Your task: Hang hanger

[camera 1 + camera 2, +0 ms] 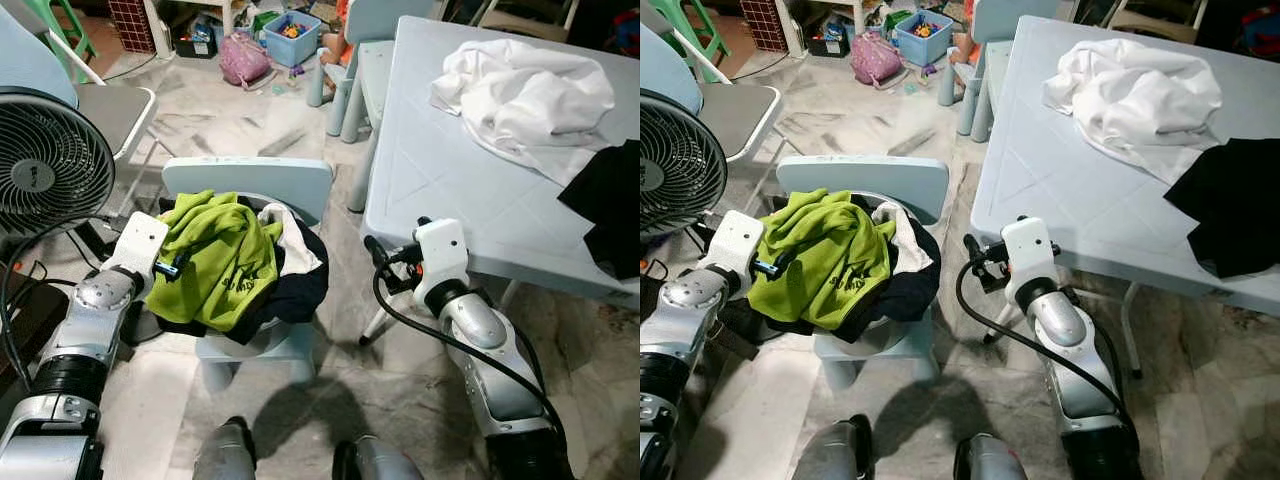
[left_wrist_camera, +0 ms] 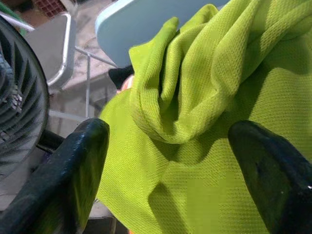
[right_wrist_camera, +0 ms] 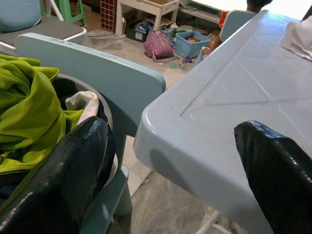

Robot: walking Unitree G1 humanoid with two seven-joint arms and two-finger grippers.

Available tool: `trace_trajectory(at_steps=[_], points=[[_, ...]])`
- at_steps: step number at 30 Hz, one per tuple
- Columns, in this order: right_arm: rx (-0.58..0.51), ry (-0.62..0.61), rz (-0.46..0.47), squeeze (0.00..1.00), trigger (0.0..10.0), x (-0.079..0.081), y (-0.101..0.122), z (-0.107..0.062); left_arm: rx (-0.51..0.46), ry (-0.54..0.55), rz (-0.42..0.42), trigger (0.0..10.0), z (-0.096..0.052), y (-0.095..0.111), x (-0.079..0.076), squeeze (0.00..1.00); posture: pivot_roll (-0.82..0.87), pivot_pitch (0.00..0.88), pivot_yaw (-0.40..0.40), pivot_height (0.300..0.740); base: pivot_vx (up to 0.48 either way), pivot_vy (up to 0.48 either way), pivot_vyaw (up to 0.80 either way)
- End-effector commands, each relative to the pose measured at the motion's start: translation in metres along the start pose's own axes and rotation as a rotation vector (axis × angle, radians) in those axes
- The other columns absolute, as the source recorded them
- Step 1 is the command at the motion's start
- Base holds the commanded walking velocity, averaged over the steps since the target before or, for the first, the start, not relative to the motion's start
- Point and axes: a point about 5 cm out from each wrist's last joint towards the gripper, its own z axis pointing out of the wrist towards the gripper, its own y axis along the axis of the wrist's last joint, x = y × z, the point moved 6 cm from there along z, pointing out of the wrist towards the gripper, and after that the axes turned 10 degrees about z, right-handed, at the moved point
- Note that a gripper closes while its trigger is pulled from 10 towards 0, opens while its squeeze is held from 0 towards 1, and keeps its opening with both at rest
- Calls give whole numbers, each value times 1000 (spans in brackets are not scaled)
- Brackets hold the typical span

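A lime-green garment [image 1: 215,260] lies on top of a heap of clothes in a grey basin [image 3: 106,108] on a small light-blue chair [image 1: 250,180]. A white piece [image 1: 295,240] and a dark navy one [image 1: 298,290] lie under it. My left gripper [image 2: 168,136] is open at the heap's left side, its fingers straddling a fold of the green cloth. My right gripper [image 1: 385,258] is open and holds nothing. It hangs beside the near corner of the pale blue table [image 1: 450,170], to the right of the chair. I see no hanger.
On the table lie a white cloth [image 1: 525,95] and a black cloth [image 1: 610,200]. A floor fan [image 1: 50,160] and a grey folding chair [image 1: 115,110] stand at the left. Further back are small blue chairs [image 1: 360,60], a pink bag [image 1: 243,58] and a toy bin [image 1: 292,38].
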Motion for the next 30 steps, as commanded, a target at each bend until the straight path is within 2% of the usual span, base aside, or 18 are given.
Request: trace_trajectory(at_steps=[1, 3, 8, 10, 11, 12, 13, 14, 15, 16, 17, 22, 24, 27, 28, 29, 30], points=[[-15, -16, -2, 0, 10000, -2, 2, -2, 37, -16, -186, 10000, 0, -6, -2, 1000, -60, 138, -5, 740, 0, 0, 0], [-43, -25, 8, 0, 10000, -4, 9, -2, 33, -34, -267, 10000, -1, -3, -2, 1000, -51, 139, -5, 740, 0, 0, 0], [-24, -9, 8, 0, 10000, -2, 4, -1, 12, -51, -255, 10000, -2, 3, -5, 1000, -31, 133, -34, 740, 0, 0, 0], [-25, 18, -3, 0, 10000, 3, 6, 2, -9, -54, -202, 10000, -4, 6, -7, 1000, -28, 128, -47, 740, 0, 0, 0], [-33, 25, -8, 0, 10000, 4, 10, 6, -10, -59, -118, 10000, -8, 3, -10, 1000, -27, 126, -51, 740, 0, 0, 0], [-36, 23, -8, 0, 10000, 3, 11, 7, -10, -59, -95, 10000, -9, 2, -10, 1000, -27, 126, -51, 740, 0, 0, 0], [-39, 21, -9, 0, 10000, 2, 12, 9, -17, -32, -29, 10000, -11, 3, -7, 1000, -28, 125, -54, 740, 0, 0, 0], [-42, 19, -10, 0, 10000, 1, 14, 10, -29, -5, 79, 10000, -14, 5, -3, 1000, -28, 127, -57, 740, 0, 0, 0], [-42, 19, -10, 0, 10000, 1, 14, 10, -29, -5, 79, 10000, -14, 5, -3, 1000, -28, 127, -57, 740, 0, 0, 0], [-43, 19, -11, 0, 10000, 1, 14, 10, -38, -9, 114, 10000, -16, 7, -3, 1000, -28, 127, -57, 740, 0, 0, 0], [-37, 20, -15, 0, 10000, 1, 12, 8, -69, -41, 129, 10000, -19, 16, -7, 1000, -29, 131, -62, 740, 0, 0, 0], [-29, 20, -16, 0, 10000, 1, 8, 6, -115, -102, 201, 10000, -23, 27, -17, 1000, -27, 134, -60, 740, 0, 0, 0], [-25, 19, -17, 0, 10000, 2, 6, 5, -149, -171, 249, 10000, -28, 33, -31, 1000, -27, 137, -57, 740, 0, 0, 0], [-24, 17, -18, 0, 10000, 1, 6, 5, -166, -195, 258, 10000, -31, 35, -37, 957, -27, 139, -53, 740, 0, 0, 0], [-24, 15, -18, 0, 10000, 1, 6, 5, -186, -222, 261, 10000, -35, 36, -44, 863, -27, 139, -51, 740, 0, 0, 0], [-24, 12, -18, 0, 10000, 0, 6, 5, -205, -258, 269, 10000, -40, 35, -54, 133, -22, 141, -49, 740, 0, 0, 0], [-23, 9, -18, 0, 10000, -1, 5, 5, -225, -318, 275, 10000, -50, 31, -69, 0, -22, 141, -49, 740, 0, 0, 0]])
